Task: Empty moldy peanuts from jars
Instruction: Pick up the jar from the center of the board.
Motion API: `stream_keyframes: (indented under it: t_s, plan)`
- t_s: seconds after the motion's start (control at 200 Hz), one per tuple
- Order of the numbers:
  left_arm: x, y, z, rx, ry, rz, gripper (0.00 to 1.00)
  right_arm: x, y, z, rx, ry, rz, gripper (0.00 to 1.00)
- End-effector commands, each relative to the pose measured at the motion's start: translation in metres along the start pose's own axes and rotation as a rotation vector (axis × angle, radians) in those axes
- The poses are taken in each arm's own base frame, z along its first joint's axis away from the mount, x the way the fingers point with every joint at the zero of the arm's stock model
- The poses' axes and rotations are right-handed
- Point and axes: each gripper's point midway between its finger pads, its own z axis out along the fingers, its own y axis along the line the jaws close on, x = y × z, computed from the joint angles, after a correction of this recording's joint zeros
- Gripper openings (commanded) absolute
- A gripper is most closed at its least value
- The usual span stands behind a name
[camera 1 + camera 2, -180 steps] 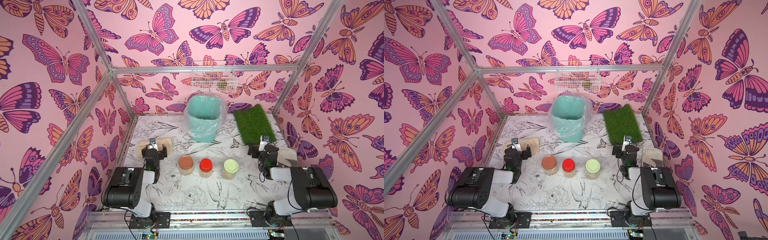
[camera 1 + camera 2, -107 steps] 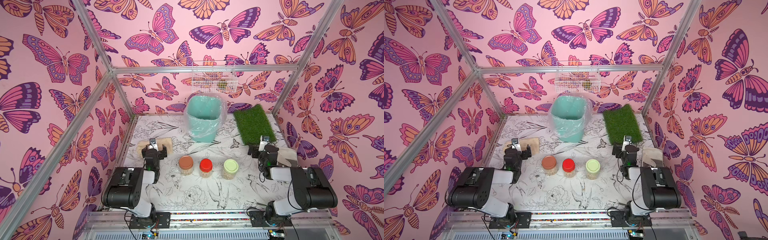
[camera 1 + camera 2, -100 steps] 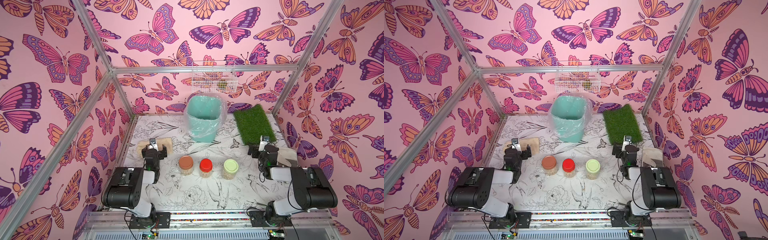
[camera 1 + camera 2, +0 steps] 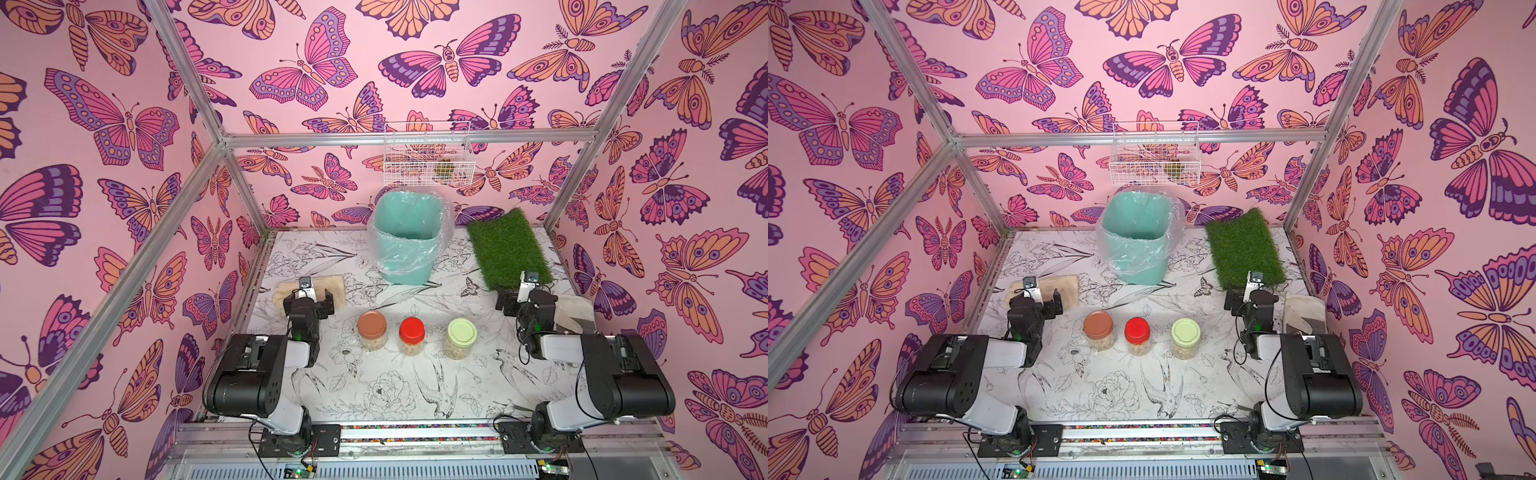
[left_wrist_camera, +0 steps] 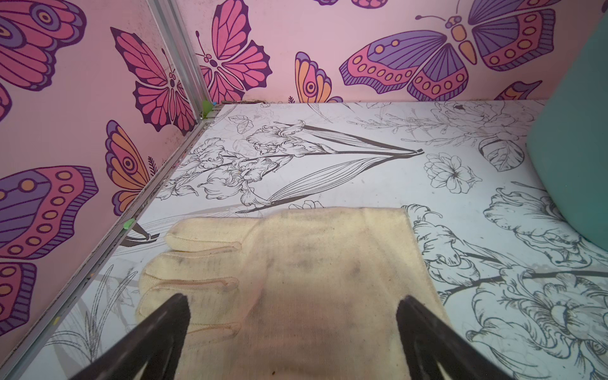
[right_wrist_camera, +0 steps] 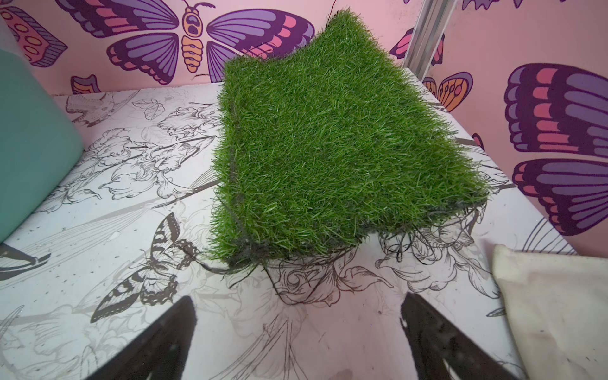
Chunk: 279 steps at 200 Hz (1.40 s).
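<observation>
Three clear jars stand upright in a row mid-table, lids on: brown lid (image 4: 372,328) (image 4: 1098,328), red lid (image 4: 411,332) (image 4: 1137,332), pale green lid (image 4: 461,333) (image 4: 1185,333). Moldy peanuts (image 4: 372,344) show as a pale heap through each jar's wall. My left gripper (image 4: 309,297) (image 5: 293,304) hangs open to the left of the row, over a cream glove (image 5: 296,263), holding nothing. My right gripper (image 4: 525,298) (image 6: 299,302) hangs open to the right of the row, over bare table, also holding nothing. Neither wrist view shows a jar.
A mint-green bin (image 4: 405,270) with a plastic liner stands behind the jars at the back. A green grass mat (image 4: 509,249) (image 6: 329,148) lies back right. A pale cloth (image 4: 575,309) lies by the right wall. A white wire basket (image 4: 428,164) hangs on the back wall.
</observation>
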Motion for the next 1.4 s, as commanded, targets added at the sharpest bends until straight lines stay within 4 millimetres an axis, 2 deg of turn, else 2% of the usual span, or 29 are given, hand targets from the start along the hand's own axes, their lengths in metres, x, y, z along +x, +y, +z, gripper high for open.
stream_keyframes:
  t_s: [0.0,0.245,0.366,0.451,0.576,0.591,0.631,0.746,0.861,0.966,1.102,1.392]
  plan:
    - [0.006,0.003,0.001,0.004,0.023,-0.013,1.0,-0.006,0.001,0.002,0.001,-0.013,0.006,0.99]
    - [0.005,0.005,0.001,0.024,0.026,-0.028,0.99,-0.006,0.001,0.001,0.001,-0.017,0.007,0.99]
    - [-0.004,0.01,-0.003,0.001,0.037,-0.033,1.0,-0.01,-0.003,0.0,0.024,-0.031,0.015,0.99]
    - [-0.021,0.012,-0.01,-0.001,0.032,-0.04,1.0,-0.021,-0.006,-0.004,0.04,-0.033,0.02,0.99]
    - [-0.034,0.008,-0.021,0.037,0.053,-0.009,1.0,-0.037,-0.007,-0.012,0.052,0.042,0.026,0.99]
    - [-0.046,0.009,-0.026,0.042,0.028,-0.015,1.0,-0.039,-0.007,-0.013,0.053,0.047,0.032,0.99]
    - [-0.052,0.008,-0.03,0.051,0.042,-0.019,1.0,-0.046,-0.006,-0.018,0.051,0.051,0.053,0.99]
    - [-0.07,-0.008,-0.041,0.158,0.084,-0.003,1.0,-0.069,0.001,-0.035,0.008,0.04,0.109,0.99]
    - [-0.089,-0.021,-0.06,0.26,0.092,-0.015,1.0,-0.101,0.011,-0.059,-0.053,0.007,0.131,0.99]
    - [-0.098,-0.028,-0.077,0.318,0.132,-0.019,1.0,-0.128,0.029,-0.084,-0.161,0.002,0.171,0.99]
    - [-0.096,-0.036,-0.088,0.382,0.184,-0.009,1.0,-0.15,0.073,-0.12,-0.392,0.02,0.2,0.99]
    - [-0.091,-0.054,-0.085,0.487,0.266,-0.041,1.0,-0.156,0.16,-0.195,-0.737,0.153,-0.001,0.99]
